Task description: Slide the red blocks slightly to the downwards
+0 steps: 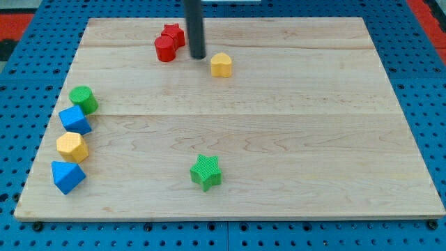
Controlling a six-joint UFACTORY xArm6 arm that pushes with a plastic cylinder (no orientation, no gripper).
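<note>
Blue pegboard surrounds the pale wooden table [279,139]. No pincer shows on the arm, so its opening cannot be told; the rod ends in my tip [198,57], holding nothing. My tip stands near the view's top, between the red blocks and the yellow block [221,65]. The red cylinder [165,49] lies just left of my tip, touching the red star [173,34] above it. At the view's left sit a green cylinder [83,100], blue block [74,120], yellow hexagon [72,147] and second blue block [67,176]. A green star [206,172] lies low centre.
</note>
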